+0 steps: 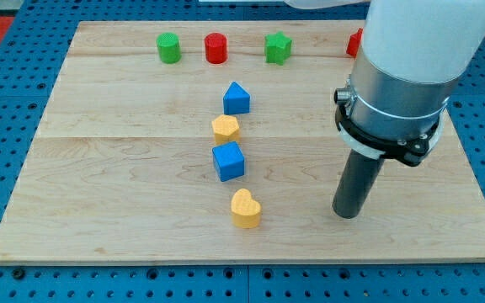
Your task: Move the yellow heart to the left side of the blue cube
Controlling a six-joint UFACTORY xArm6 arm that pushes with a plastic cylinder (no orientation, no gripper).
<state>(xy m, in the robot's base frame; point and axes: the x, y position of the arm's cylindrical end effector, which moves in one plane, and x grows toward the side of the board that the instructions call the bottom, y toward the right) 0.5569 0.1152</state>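
Observation:
The yellow heart (pixel 245 209) lies on the wooden board near the view's bottom, just below and slightly right of the blue cube (pixel 228 161). My tip (pixel 347 214) rests on the board well to the right of the heart, at about the same height in the view, apart from every block. The rod rises into the grey and white arm body at the view's upper right.
A yellow hexagon-like block (pixel 226 128) sits just above the blue cube, and a blue pointed block (pixel 237 98) above that. Along the top edge stand a green cylinder (pixel 168 48), a red cylinder (pixel 215 48), a green star-like block (pixel 278 48) and a red block (pixel 354 42) partly hidden by the arm.

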